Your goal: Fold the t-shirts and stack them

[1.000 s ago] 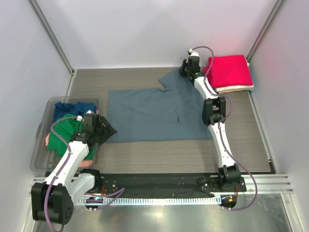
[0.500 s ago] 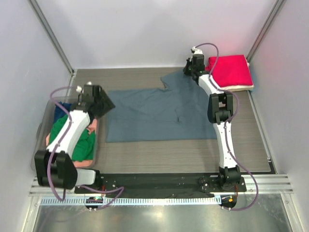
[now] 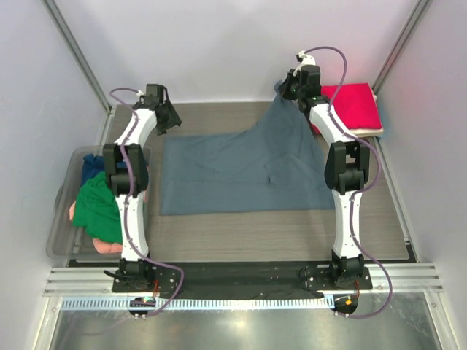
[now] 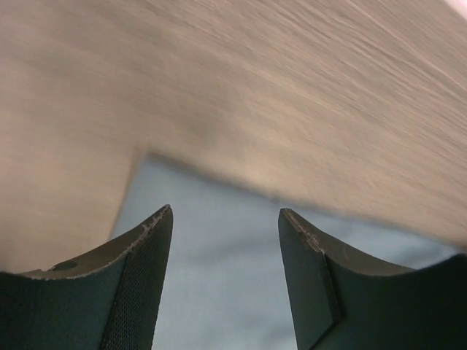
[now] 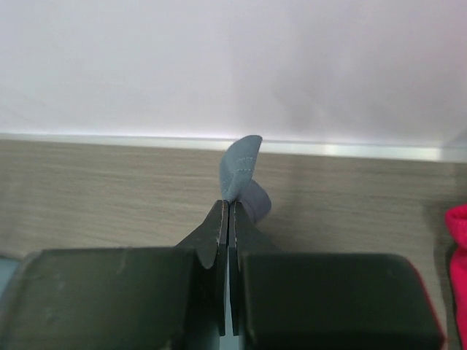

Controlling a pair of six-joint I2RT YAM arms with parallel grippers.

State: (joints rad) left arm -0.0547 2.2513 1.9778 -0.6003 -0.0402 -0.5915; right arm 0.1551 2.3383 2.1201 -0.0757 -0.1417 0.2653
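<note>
Slate grey-blue shirt (image 3: 241,171) lies spread across the middle of the table (image 3: 241,233). Its far right corner is drawn up into a peak by my right gripper (image 5: 228,209), which is clenched on a small fold of the cloth close to the back wall. I judge that the corner is raised so the far edge can be carried over for a fold.

My left gripper (image 4: 225,215) hangs above the shirt's far left corner, jaws parted and nothing between them. I read it as lined up to take the matching corner, so that both ends of the edge can travel together.

Just right of the lifted corner, a red shirt (image 3: 350,106) sits folded on top of a cream shirt (image 3: 357,133) at the table's far right. This is probably the stack the big shirt is bound for.

At the left edge, a clear plastic bin (image 3: 58,219) holds the shirts not yet folded. A green shirt (image 3: 98,208) is on top, a navy shirt (image 3: 93,164) lies toward the back, and a salmon-pink shirt (image 3: 73,211) shows at the left and near sides.

The table is matte grey-brown wood grain. Plain white walls (image 3: 219,51) close the cell on three sides, with metal posts (image 3: 76,55) rising at the two far corners. Both arms are bolted to a black rail (image 3: 233,273) at the near edge.
</note>
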